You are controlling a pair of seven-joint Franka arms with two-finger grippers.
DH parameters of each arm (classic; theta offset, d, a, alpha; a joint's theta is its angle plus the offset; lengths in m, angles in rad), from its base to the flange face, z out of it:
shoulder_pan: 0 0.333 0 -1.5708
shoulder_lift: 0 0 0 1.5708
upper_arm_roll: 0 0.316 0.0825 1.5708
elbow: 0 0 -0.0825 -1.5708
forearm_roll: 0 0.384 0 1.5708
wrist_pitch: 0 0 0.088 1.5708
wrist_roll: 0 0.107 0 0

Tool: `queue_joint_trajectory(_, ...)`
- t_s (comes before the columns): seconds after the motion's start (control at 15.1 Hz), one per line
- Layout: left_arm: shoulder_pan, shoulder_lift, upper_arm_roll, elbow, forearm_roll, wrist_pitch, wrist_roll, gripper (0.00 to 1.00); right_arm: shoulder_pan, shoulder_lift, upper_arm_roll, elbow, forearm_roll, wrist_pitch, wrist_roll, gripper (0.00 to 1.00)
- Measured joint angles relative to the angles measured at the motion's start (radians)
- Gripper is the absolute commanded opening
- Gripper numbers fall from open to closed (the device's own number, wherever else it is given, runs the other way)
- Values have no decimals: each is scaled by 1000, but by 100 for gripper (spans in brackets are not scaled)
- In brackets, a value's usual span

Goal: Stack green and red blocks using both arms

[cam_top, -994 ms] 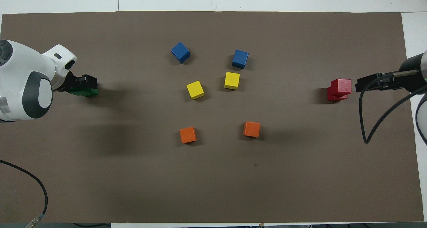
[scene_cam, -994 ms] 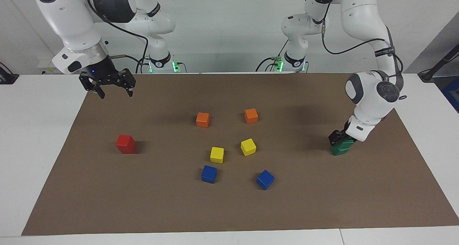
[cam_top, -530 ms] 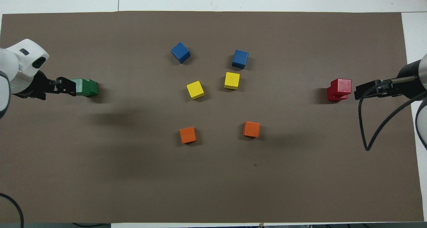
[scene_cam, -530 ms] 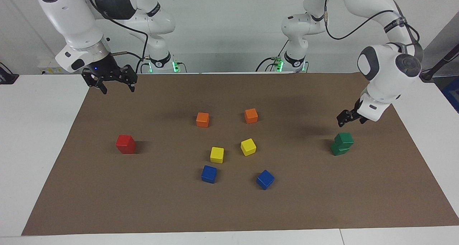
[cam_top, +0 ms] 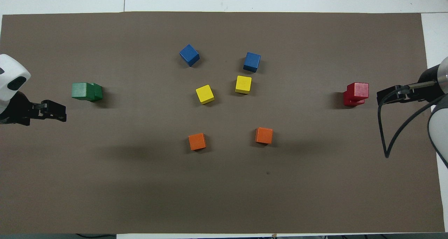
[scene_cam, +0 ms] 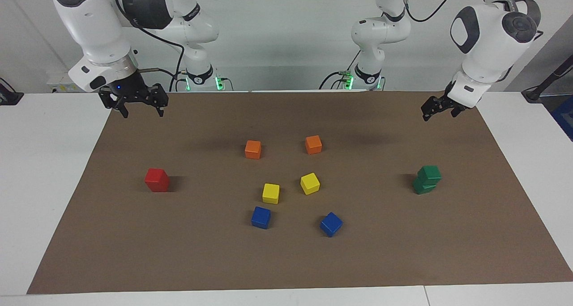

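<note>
Two green blocks stand stacked, the upper one slightly askew, toward the left arm's end of the mat. Toward the right arm's end, two red blocks also sit one on the other, with the top one offset in the overhead view. My left gripper hangs open and empty in the air over the mat's edge by the robots, well clear of the green stack. The right gripper is open and empty, raised above the mat's corner by the robots.
Mid-mat lie two orange cubes, two yellow cubes and two blue cubes. The brown mat covers a white table. A black cable loops from the right arm.
The left gripper has risen and drawn back toward the robots. The right gripper has shifted only slightly. No block has moved.
</note>
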Motion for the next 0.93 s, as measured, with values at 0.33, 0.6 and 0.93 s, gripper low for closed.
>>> queue_joint_trajectory(0.33,-19,-8,-2,4,-3,-1,0,100,0,11,-2,-3,0,-23,0,100)
queue_joint_trajectory(0.6,-32,-41,-2,58,-13,-63,0,100,0,12,-3,-2,0,-26,0,100)
queue_joint_trajectory(0.93,-44,-46,-2,77,-48,-106,0,100,0,7,-3,-2,0,-27,0,100)
